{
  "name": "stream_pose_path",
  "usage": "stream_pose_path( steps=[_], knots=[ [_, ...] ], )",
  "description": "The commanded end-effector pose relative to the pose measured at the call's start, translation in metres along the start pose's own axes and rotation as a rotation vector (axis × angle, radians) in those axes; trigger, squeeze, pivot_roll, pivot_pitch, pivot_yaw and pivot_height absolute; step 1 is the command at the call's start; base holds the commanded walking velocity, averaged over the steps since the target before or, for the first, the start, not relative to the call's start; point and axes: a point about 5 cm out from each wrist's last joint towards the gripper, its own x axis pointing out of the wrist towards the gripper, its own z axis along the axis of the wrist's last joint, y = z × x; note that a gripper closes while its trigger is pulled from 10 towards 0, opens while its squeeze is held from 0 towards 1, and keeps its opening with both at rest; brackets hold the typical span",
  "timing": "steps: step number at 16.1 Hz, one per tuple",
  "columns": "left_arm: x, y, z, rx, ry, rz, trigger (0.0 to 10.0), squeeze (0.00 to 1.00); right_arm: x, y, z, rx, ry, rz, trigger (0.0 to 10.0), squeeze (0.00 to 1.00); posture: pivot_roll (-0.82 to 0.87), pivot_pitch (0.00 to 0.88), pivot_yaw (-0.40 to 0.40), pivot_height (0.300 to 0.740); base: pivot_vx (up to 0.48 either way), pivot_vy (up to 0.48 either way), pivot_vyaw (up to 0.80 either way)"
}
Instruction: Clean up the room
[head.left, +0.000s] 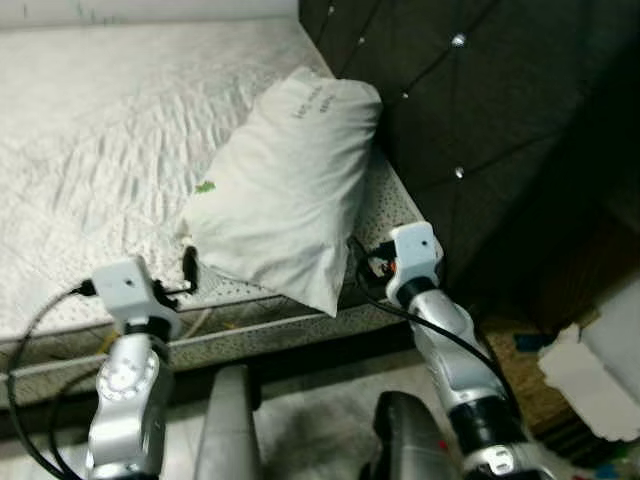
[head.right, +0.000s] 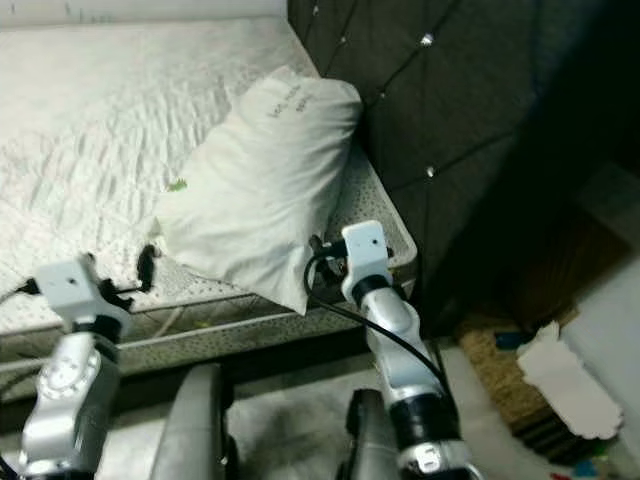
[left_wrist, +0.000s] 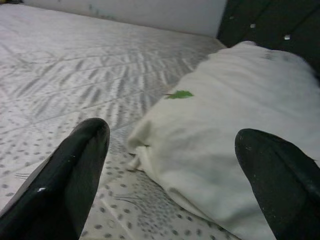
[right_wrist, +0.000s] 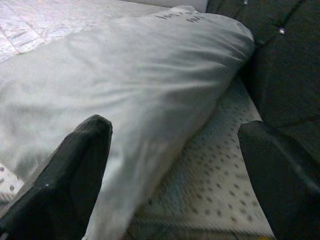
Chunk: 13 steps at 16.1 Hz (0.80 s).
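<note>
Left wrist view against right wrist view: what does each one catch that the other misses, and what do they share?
The left wrist view alone catches the small green tag on the pillow and the white wall beyond the mattress. The right wrist view alone catches the dark print at the pillow's far end. Both share the pillow, the mattress, the dark tufted headboard, and open fingers at the pillow's near end.

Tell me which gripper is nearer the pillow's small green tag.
The left gripper: the green tag sits on the pillow's side facing it. The right gripper is at the pillow's opposite side, beside the dark headboard.
</note>
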Motion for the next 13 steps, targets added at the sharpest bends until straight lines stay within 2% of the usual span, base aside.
stream_pose_path(
  steps=[1, 5, 9, 12, 13],
  knots=[
    [0.001, -0.0021, -0.0014, 0.001, 0.006, -0.014, 10.0, 0.0, 0.0019, 0.0016, 0.001, -0.014, -0.004, 0.015, 10.0, 0.0, 0.08, 0.084, -0.006, 0.57, 0.424, 0.0, 0.0],
    [0.0021, -0.005, -0.0035, -0.012, 0.021, -0.023, 10.0, 0.0, 0.0028, 0.002, 0.0012, -0.025, -0.008, 0.02, 10.0, 0.0, 0.08, 0.074, -0.006, 0.57, 0.363, 0.0, 0.0],
    [0.0055, -0.0084, -0.0052, -0.012, 0.021, -0.022, 10.0, 0.0, 0.0046, 0.0019, 0.0008, -0.029, -0.006, 0.026, 10.0, 0.0, 0.08, 0.063, -0.007, 0.57, 0.0, 0.0, 0.47],
    [0.0075, -0.0094, -0.0049, -0.012, 0.016, -0.016, 10.0, 0.0, 0.0065, 0.0033, -0.0012, -0.038, 0.005, 0.047, 10.0, 0.0, 0.08, 0.053, -0.009, 0.57, 0.0, 0.0, 0.8],
    [0.0077, -0.0092, -0.005, -0.014, 0.016, -0.012, 10.0, 0.0, 0.0078, 0.0041, -0.0035, -0.022, 0.025, 0.057, 10.0, 0.0, 0.08, 0.053, -0.009, 0.57, 0.0, 0.0, 0.0]
  ],
)
